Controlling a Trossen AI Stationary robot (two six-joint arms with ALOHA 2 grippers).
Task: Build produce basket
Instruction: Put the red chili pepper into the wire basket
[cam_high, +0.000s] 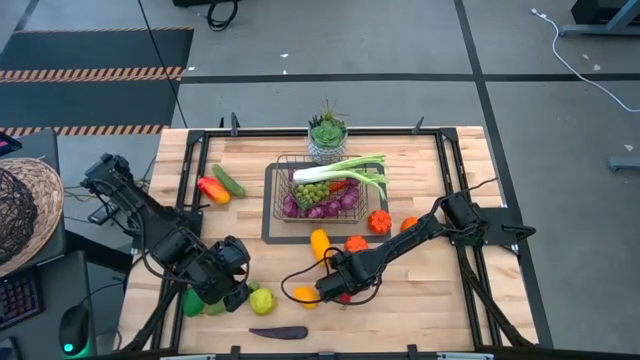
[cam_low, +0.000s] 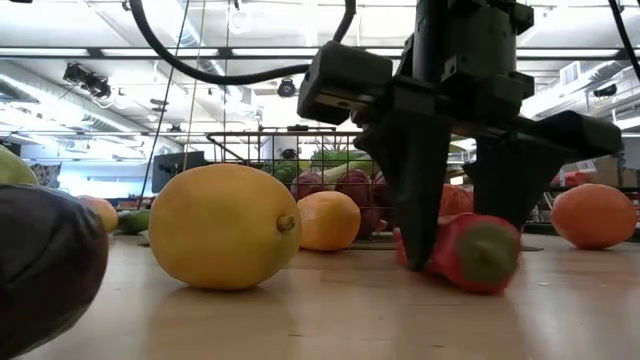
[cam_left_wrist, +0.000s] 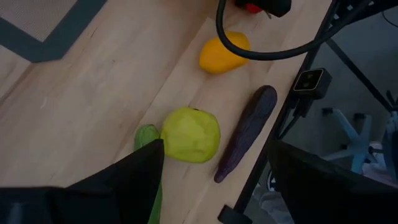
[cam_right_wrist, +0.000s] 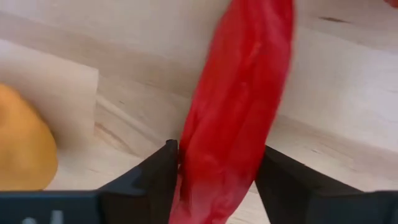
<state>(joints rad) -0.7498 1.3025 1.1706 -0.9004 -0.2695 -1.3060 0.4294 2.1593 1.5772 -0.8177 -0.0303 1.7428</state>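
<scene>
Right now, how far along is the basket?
Partly filled: the basket holds leek and grapes. In hand: the right gripper has its jaws around a red chili on the table. Left gripper waits near the lime. Several pieces remain outside.

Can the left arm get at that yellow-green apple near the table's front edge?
Probably yes: the left gripper hangs open right over the yellow-green apple, nothing between; only a green vegetable touches its side.

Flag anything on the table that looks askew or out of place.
The leek lies across the top of the basket, its green leafy end sticking out past the right rim rather than sitting inside. Otherwise nothing looks spilled or damaged; loose produce simply awaits packing.
</scene>
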